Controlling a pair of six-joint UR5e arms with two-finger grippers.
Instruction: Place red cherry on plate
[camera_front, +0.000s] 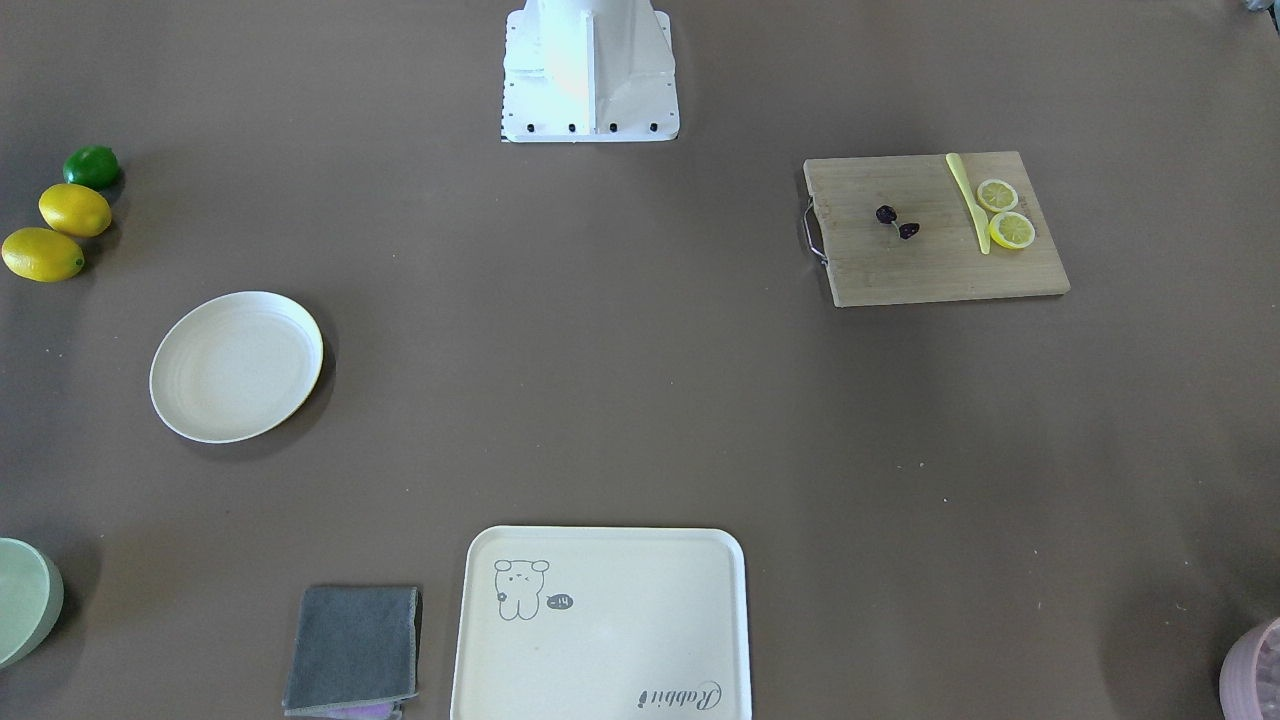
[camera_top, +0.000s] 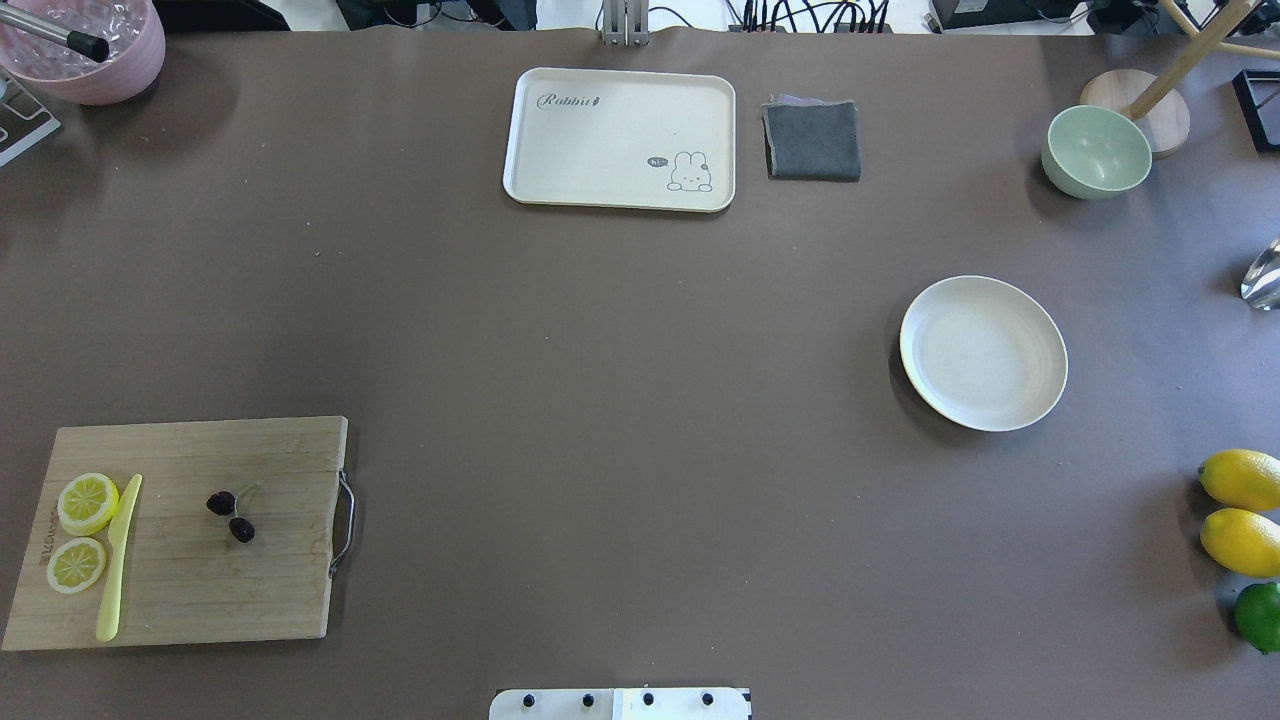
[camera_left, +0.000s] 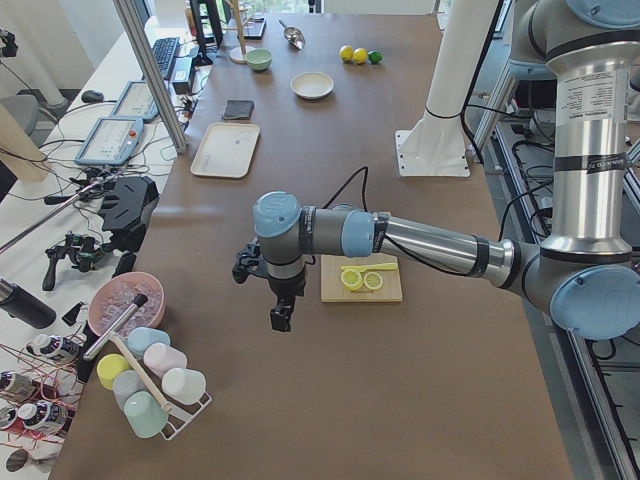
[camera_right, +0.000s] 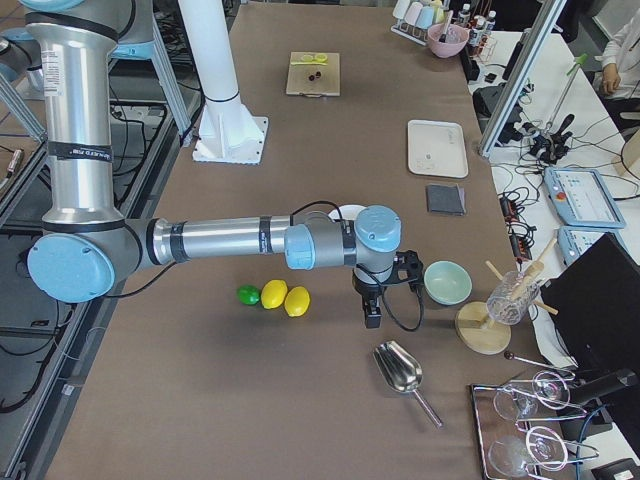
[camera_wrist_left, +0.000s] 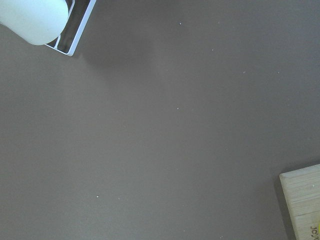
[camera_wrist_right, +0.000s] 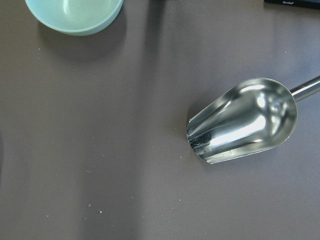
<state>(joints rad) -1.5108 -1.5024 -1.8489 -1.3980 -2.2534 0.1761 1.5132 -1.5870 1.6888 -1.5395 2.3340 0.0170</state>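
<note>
here, a pair of tiny dark maroon cherries (camera_top: 230, 515) joined by thin green stems lies near the middle of the rectangular bamboo cutting board (camera_top: 190, 590), apart from the two lemon slices (camera_top: 88, 503) and the pale yellow plastic knife (camera_top: 118, 555) at the board's end opposite its metal handle. the round cream-white plate (camera_top: 983, 353) sits well apart from the board. the left gripper (camera_left: 281, 320) hangs over the table just off the board; the right gripper (camera_right: 372, 319) hangs well away from it. whether either pair of jaws is released or clenched cannot be told.
</note>
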